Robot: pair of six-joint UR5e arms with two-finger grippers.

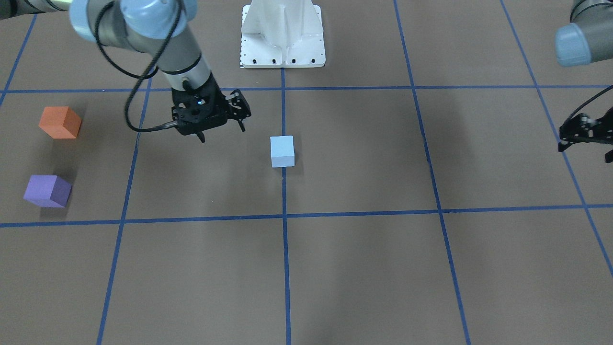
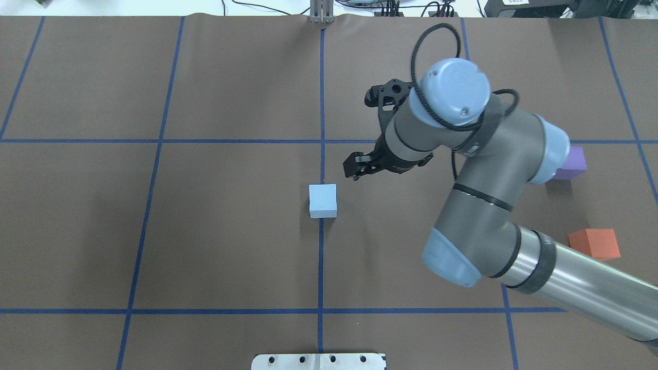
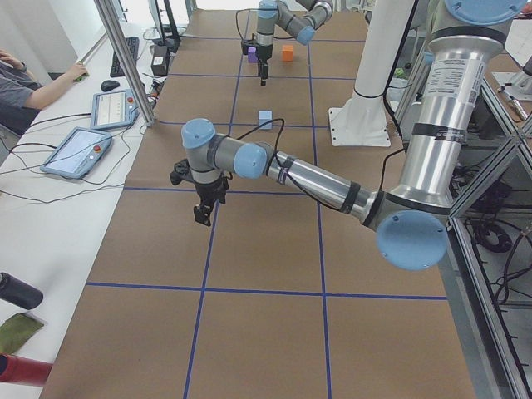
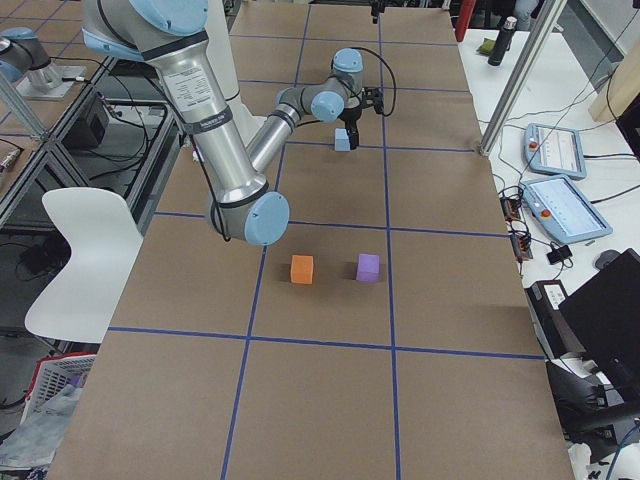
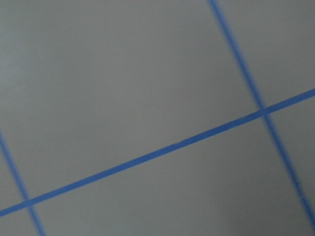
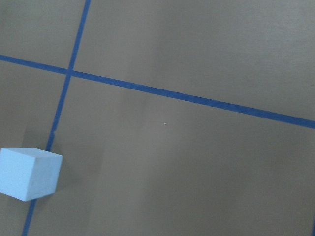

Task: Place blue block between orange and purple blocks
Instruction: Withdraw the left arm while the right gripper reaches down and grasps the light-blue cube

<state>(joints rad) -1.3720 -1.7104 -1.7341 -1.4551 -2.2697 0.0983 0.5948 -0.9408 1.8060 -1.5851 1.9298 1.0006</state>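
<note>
The right gripper [image 1: 222, 133], jaws wide apart and empty, hovers near the blue block [image 1: 282, 151] at the centre of the table [image 1: 364, 268], well left of the orange block [image 1: 60, 122] and purple block [image 1: 47, 190]; the left gripper [image 1: 585, 143], far left, likewise gapes empty.

Grey right arm [image 2: 478, 216], pale-blue joint caps [image 2: 455, 92], looped black cable [image 1: 126, 112], black right gripper [image 1: 222, 133], white base [image 1: 282, 33] with apparently dark screws [image 1: 274, 61].

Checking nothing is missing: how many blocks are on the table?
3: blue block on the centre tape line; orange block and purple block, apart, on the robot's right side. None seems hidden.
</note>
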